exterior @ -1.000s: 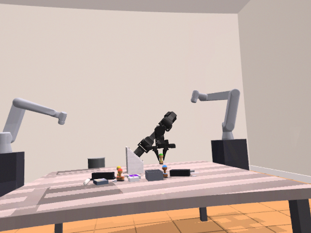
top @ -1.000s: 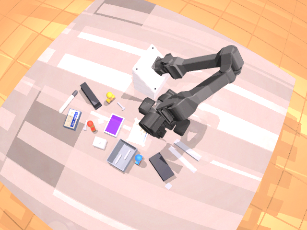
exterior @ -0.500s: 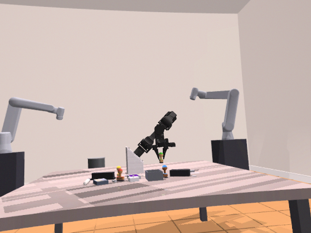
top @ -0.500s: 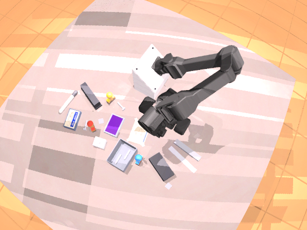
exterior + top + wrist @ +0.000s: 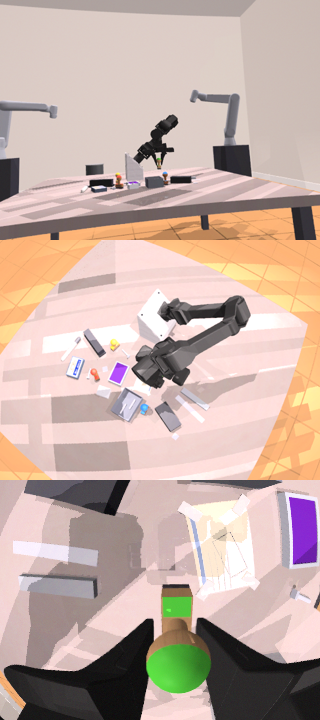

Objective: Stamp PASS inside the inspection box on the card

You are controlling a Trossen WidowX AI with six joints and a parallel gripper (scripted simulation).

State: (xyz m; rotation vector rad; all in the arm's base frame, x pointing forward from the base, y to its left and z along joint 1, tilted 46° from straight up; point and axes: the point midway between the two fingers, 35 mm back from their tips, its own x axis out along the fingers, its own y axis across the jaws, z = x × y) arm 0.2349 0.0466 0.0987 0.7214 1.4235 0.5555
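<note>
My gripper (image 5: 159,163) (image 5: 175,624) is shut on the green-topped stamp (image 5: 158,160) (image 5: 178,667), held upright above the bench. Its lettering cannot be read. The card (image 5: 140,387) (image 5: 206,517) is taped down, partly hidden by the arm in the top view. In the wrist view it lies ahead and to the right of the stamp. No print shows inside its outlined box (image 5: 221,559). The open purple ink pad (image 5: 118,373) (image 5: 133,182) (image 5: 304,530) lies beyond the card. Red (image 5: 94,372) (image 5: 118,178), yellow (image 5: 113,342) and blue (image 5: 144,407) (image 5: 164,173) stamps stand on the bench.
A grey tray (image 5: 128,395) (image 5: 154,182) with white sticks lies beside the blue stamp. Dark blocks (image 5: 168,416) (image 5: 94,342), a stamp-pad tin (image 5: 75,367), a white-handled tool (image 5: 69,351) and flat strips (image 5: 195,398) (image 5: 189,408) lie around. A white wedge (image 5: 151,317) stands under the arm's base.
</note>
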